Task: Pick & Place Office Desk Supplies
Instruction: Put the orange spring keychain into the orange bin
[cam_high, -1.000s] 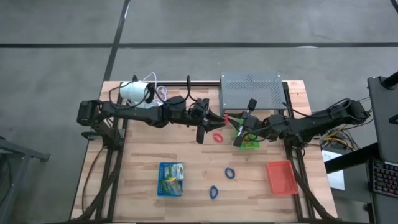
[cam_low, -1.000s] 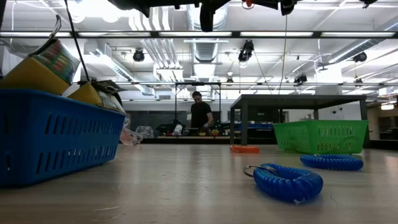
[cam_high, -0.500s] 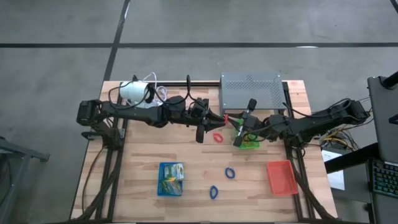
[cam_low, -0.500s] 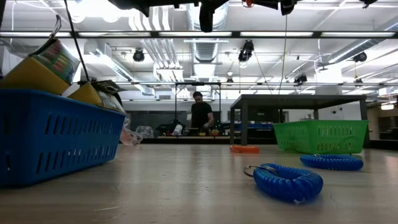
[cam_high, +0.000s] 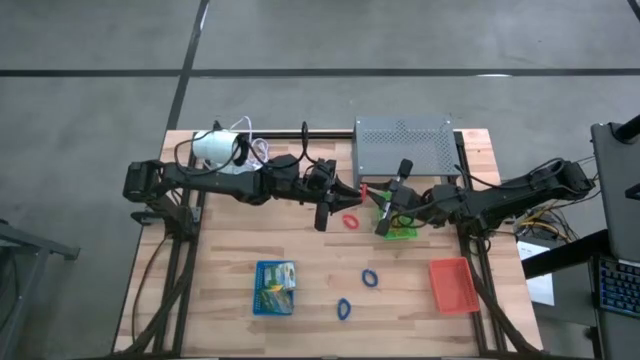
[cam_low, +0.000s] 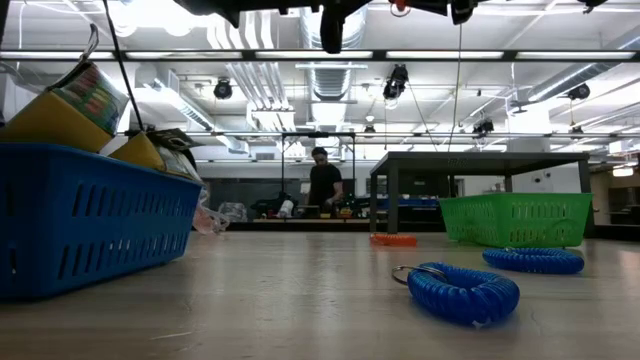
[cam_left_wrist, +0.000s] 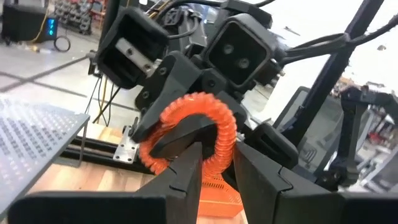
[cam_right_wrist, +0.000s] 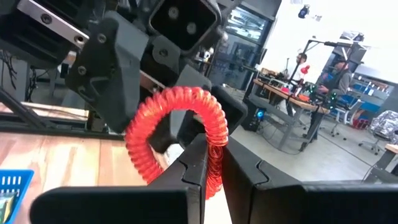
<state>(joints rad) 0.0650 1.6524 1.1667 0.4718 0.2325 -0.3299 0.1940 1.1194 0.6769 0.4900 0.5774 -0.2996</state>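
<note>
A red coiled loop (cam_right_wrist: 177, 118) hangs in the air above the table's middle, between my two grippers; in the high view only a bit of this red loop (cam_high: 371, 188) shows. My left gripper (cam_high: 358, 190) reaches it from the table's left and my right gripper (cam_high: 381, 197) from the right, only the right one shut on it. A second red loop (cam_high: 351, 220) lies flat on the table just below. Two blue coiled loops (cam_high: 370, 277) (cam_high: 343, 308) lie nearer the front edge. Green-and-white packets sit in the blue tray (cam_high: 275, 288). My left gripper has the coil of the loop (cam_left_wrist: 225, 138) between its two part-open fingers (cam_left_wrist: 186, 165), coming level from the table's left. The ring stands upright beyond the fingers, clear of the table. My right gripper pinches the loop's coil (cam_right_wrist: 214, 140) between its two fingers (cam_right_wrist: 196, 165), level from the table's right. The ring rises upright past the fingers, lifted clear of the table.
A green tray (cam_high: 401, 230) sits under my right gripper and a red tray (cam_high: 451, 284) at the front right. The grey perforated stand (cam_high: 403, 145) and a white cylinder with cable (cam_high: 215, 148) line the far edge. A person stands far off in the room (cam_low: 322, 185).
</note>
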